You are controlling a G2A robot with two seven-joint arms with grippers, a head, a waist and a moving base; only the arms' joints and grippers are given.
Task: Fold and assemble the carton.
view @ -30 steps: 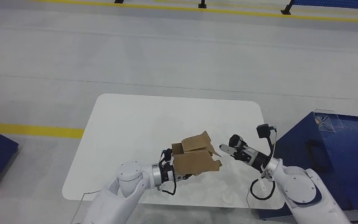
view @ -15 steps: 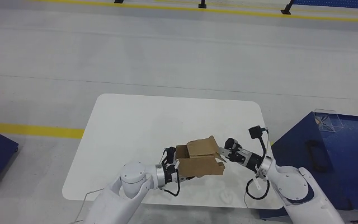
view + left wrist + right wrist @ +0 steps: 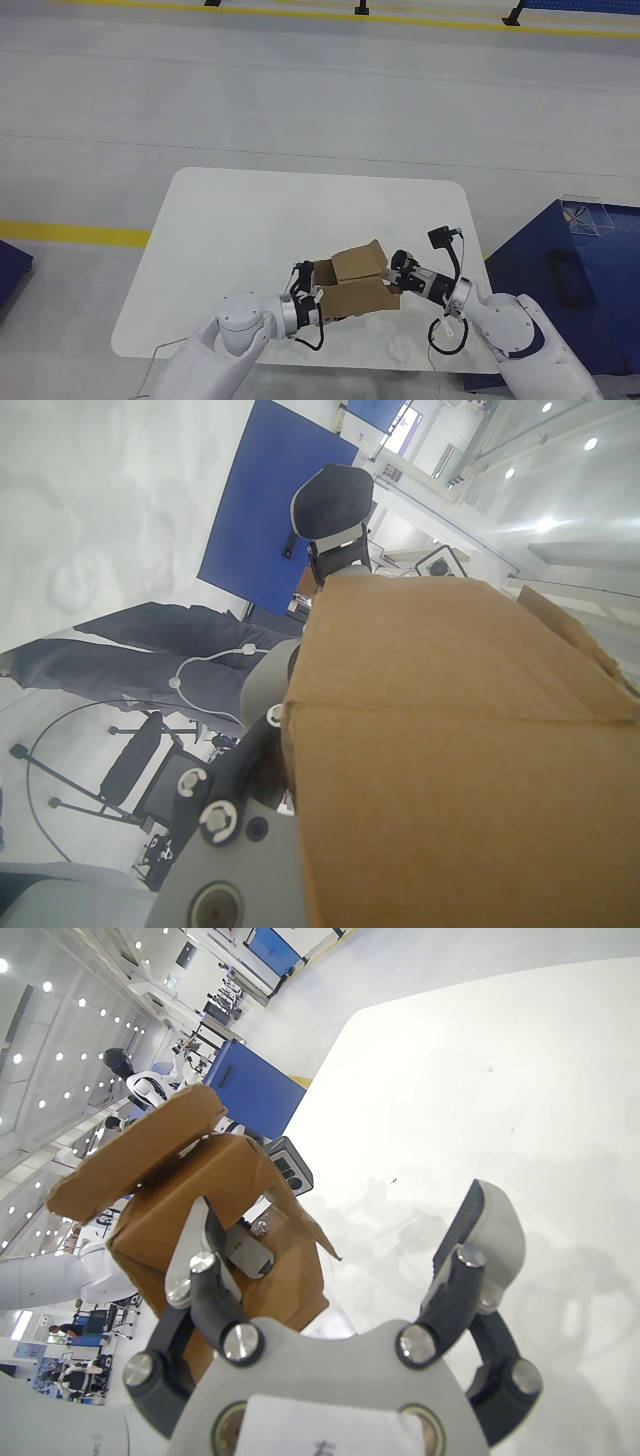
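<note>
Carton (image 3: pixel 355 283) sits clamped in left gripper (image 3: pixel 306 296); we judge right gripper (image 3: pixel 340 1203), wide open and empty at its flap (image 3: pixel 296 1215), should push squarely inward.

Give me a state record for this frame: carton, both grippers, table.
carton: brown, partly folded, flaps loose at the end facing the right arm; over the near part of the table, contact with it unclear
left gripper: jaws shut on the carton's opposite end
right gripper: jaws open, one at the carton's flapped end, the other free over the table
table: white, rounded corners
stage: carton not yet assembled
</note>
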